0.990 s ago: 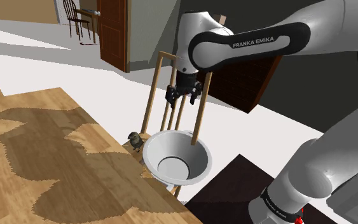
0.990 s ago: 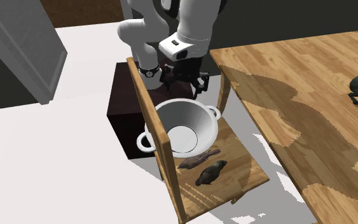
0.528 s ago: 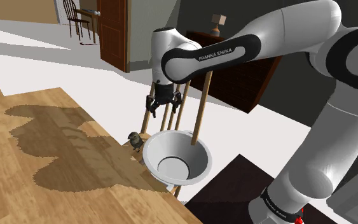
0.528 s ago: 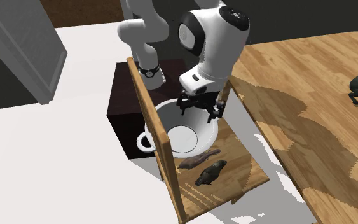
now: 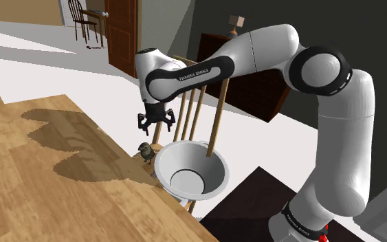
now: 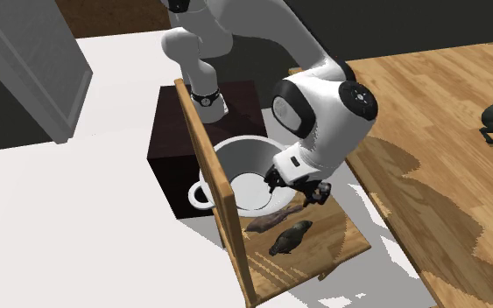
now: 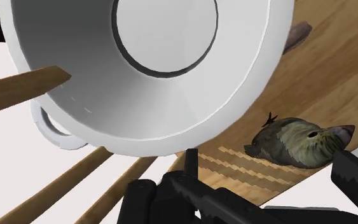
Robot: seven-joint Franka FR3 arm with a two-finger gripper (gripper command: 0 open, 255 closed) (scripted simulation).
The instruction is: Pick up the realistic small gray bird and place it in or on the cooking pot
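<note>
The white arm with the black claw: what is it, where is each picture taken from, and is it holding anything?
It is a white robot arm ending in a black two-finger gripper, which is its hand. One picture looks from beside the arm's stand, one from elsewhere in the room, and one from a camera on the hand itself. A round white cooking pot and a small grey-brown bird rest on a wooden chair seat beside a wooden table. The gripper hangs above the seat, close to the bird, with its fingers apart, holding nothing.
</note>
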